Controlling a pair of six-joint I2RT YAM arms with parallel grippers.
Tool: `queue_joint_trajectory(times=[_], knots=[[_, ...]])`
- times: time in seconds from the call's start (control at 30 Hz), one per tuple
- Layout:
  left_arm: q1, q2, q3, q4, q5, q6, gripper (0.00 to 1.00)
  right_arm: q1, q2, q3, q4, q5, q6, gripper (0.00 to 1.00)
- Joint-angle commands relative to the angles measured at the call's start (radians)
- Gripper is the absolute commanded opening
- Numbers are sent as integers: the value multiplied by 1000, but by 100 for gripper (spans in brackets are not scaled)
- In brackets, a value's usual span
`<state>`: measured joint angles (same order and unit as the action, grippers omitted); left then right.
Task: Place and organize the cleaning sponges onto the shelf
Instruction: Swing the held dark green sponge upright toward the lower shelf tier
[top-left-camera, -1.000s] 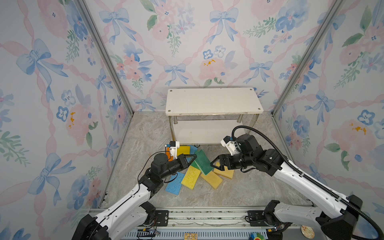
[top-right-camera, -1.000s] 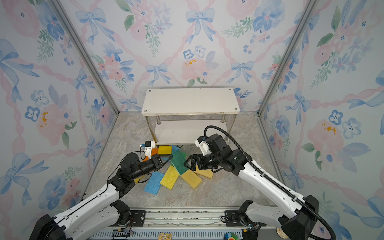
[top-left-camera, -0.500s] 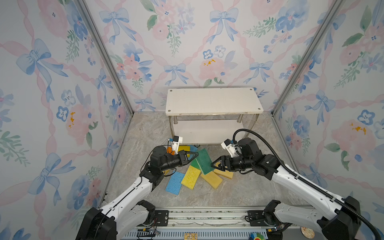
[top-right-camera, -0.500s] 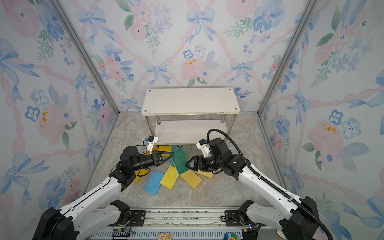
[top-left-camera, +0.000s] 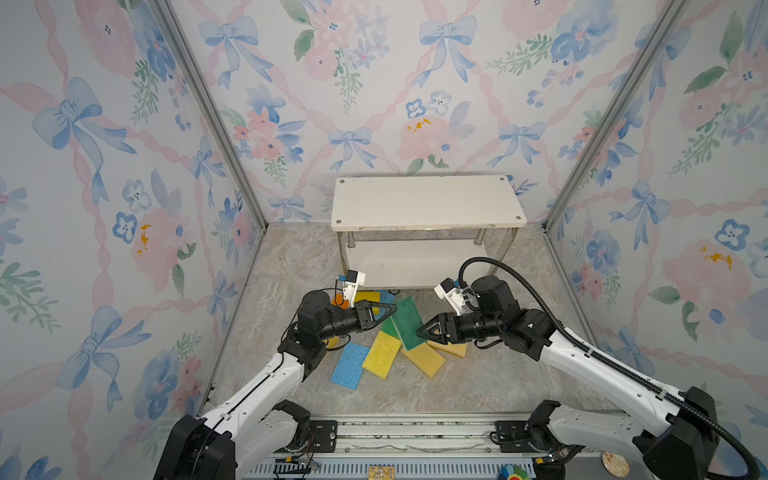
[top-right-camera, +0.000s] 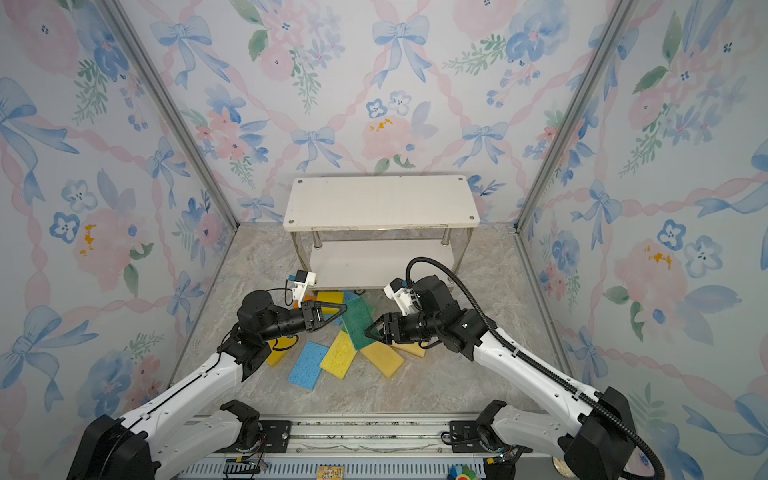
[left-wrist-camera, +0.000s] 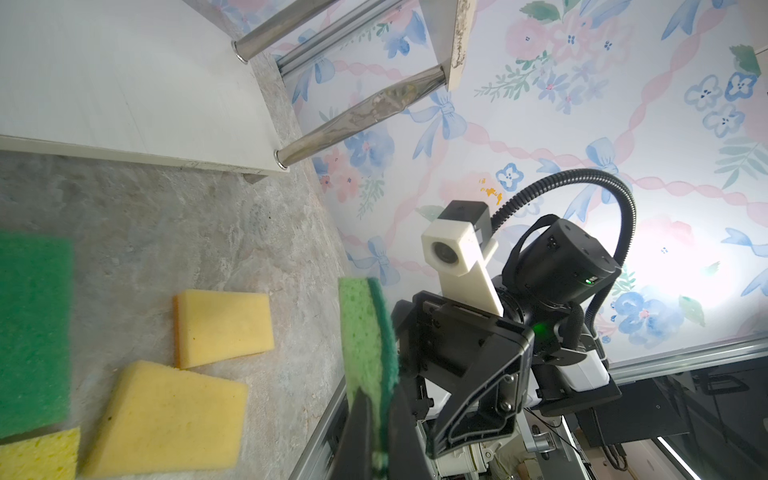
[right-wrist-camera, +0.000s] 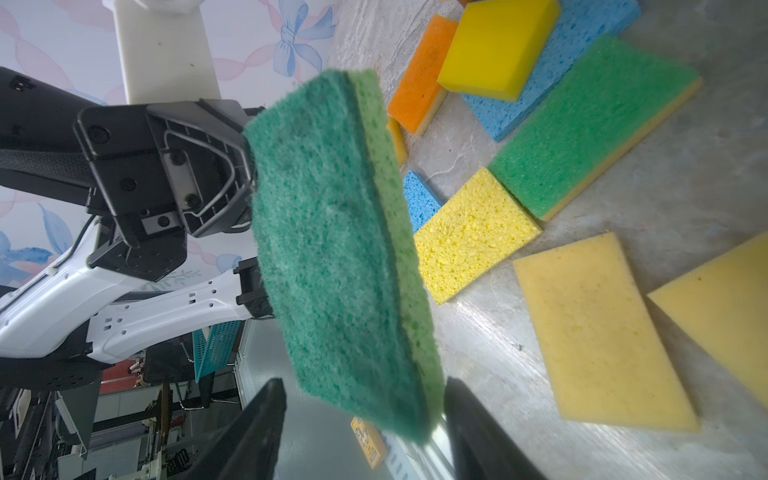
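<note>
A grey, marble-patterned worktop (top-left-camera: 478, 386) carries a small two-tier shelf of white boards on chrome tube legs (top-left-camera: 424, 201), standing at the back near the wall. Before it, sponges lie clustered on the worktop. An orange rectangular sponge (right-wrist-camera: 417, 75), a bright yellow foam sponge (right-wrist-camera: 498, 45) and a blue porous sponge (right-wrist-camera: 561, 75) lie nearest the shelf, the yellow one overlapping the blue. A green-topped, yellow-backed sponge (right-wrist-camera: 594, 124) also overlaps that blue one. Further forward lie a yellow porous sponge (right-wrist-camera: 473, 232), a second blue sponge (top-left-camera: 350, 365), a pale yellow sponge (right-wrist-camera: 598, 332) and, just beside it, another pale yellow sponge (right-wrist-camera: 723, 316).
</note>
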<state>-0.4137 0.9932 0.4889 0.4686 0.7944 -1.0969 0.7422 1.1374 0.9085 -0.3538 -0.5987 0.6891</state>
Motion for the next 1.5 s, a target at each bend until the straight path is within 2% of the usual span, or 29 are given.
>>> queue_joint_trajectory(times=[0.0,0.13,0.33,0.6,0.8,1.07,1.1,1.17,1.2,1.27,1.37,1.43,1.47], knots=[[13,-2,28,31,25,-4,0,23,4,8,23,-9,-5,60],[15,-14,24,33,22,-12,0,29,10,9,21,-6,0,49],[23,-31,13,32,26,-14,0,42,-4,9,12,17,7,41],[32,-57,-8,32,28,-24,0,56,-9,12,6,43,13,20],[35,-64,-17,33,29,-28,0,57,-10,20,-1,52,9,0],[45,-54,-19,33,35,-27,0,57,-14,15,1,91,27,0],[49,-52,-21,33,37,-27,14,56,-14,14,-3,103,30,0],[61,-48,-25,33,42,-29,50,51,-18,12,-15,127,40,0],[66,-48,-25,32,46,-28,62,45,-20,9,-18,137,46,0],[79,-50,-25,31,52,-21,80,35,-30,0,-10,153,60,0],[112,-67,-18,5,47,-5,97,9,-40,-15,0,186,92,0],[137,-96,4,-90,8,49,98,-11,-38,-22,10,209,116,0],[146,-112,30,-191,-39,108,98,-19,-33,-26,23,220,132,0]])
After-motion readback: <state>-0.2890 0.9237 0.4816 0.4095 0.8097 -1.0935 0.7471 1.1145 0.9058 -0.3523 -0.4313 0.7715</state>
